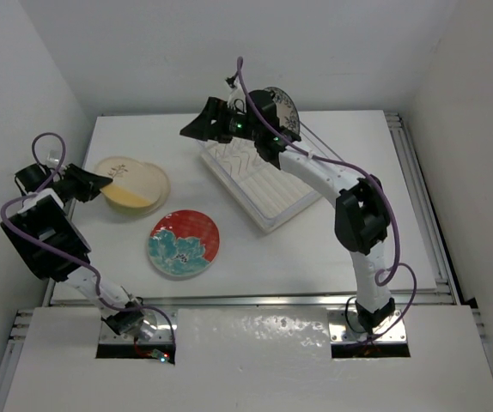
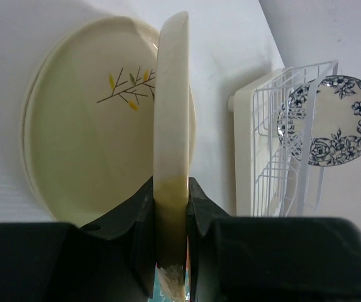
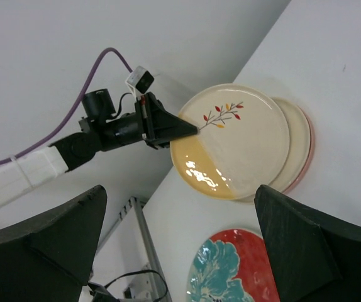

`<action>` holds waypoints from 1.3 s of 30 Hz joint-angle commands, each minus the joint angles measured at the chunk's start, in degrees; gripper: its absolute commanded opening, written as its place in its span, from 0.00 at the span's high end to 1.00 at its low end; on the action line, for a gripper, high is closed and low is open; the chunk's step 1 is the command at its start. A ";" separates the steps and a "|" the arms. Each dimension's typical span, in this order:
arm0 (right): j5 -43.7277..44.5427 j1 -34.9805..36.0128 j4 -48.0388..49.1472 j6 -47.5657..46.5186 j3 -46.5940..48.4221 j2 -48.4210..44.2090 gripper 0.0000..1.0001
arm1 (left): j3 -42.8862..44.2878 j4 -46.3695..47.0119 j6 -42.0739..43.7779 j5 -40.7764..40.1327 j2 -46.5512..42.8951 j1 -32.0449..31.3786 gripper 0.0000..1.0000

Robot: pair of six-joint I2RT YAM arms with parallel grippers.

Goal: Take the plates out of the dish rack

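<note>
Rack nearly unloaded: 1 plate left in it.
L pincer (image 1: pixel 100 182) is clenched on the rim of a cream plate (image 1: pixel 135 189), over the cream stack (image 3: pixel 297 148) at the table's (image 1: pixel 255 266) left. The red-and-teal floral plate (image 1: pixel 183 245) lies flat nearby. The blue-and-white floral plate (image 1: pixel 286 107) stands upright at the dish rack's (image 1: pixel 255 184) far end. R pincer (image 1: pixel 188 129) hangs released near that end. Prob. the last pick.

Bright even light, soft shadows
</note>
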 commanded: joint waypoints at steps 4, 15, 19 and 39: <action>0.72 -0.16 -0.75 -2.99 -1.21 -2.52 0.01 | 1.74 6.67 -0.18 2.86 -0.08 -1.51 1.00; 0.37 -0.94 -1.71 -4.31 -0.95 -3.31 0.01 | 4.73 -5.81 11.50 -9.86 3.70 -3.53 0.48; 0.10 -1.39 -1.89 -4.05 -0.25 -2.96 0.01 | 5.87 -8.09 14.06 -13.57 3.70 -4.50 0.40; -2.36 -3.14 0.84 -0.79 -2.09 -3.13 0.01 | 7.01 -14.06 29.62 -35.11 -0.34 -12.06 0.00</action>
